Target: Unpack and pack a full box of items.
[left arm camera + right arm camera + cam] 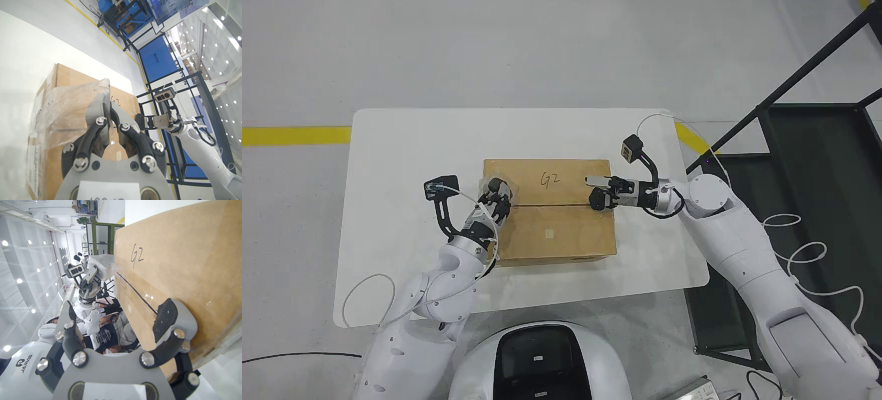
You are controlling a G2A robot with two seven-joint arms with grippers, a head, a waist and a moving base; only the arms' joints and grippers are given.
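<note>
Cardboard box (pixel 548 225) sits closed on the white table (pixel 392 200), seemingly mid-unsealing: left gripper (pixel 108 108) pinches the lifted clear tape (pixel 75 98), right gripper (pixel 596 192) gapes wide at the seam's opposite end, so next probably peel along the seam.

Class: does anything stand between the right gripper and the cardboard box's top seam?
Nothing visible does. The open right gripper has one finger pad on the box at the seam. At the far end, the left gripper pinches peeled clear tape.
</note>
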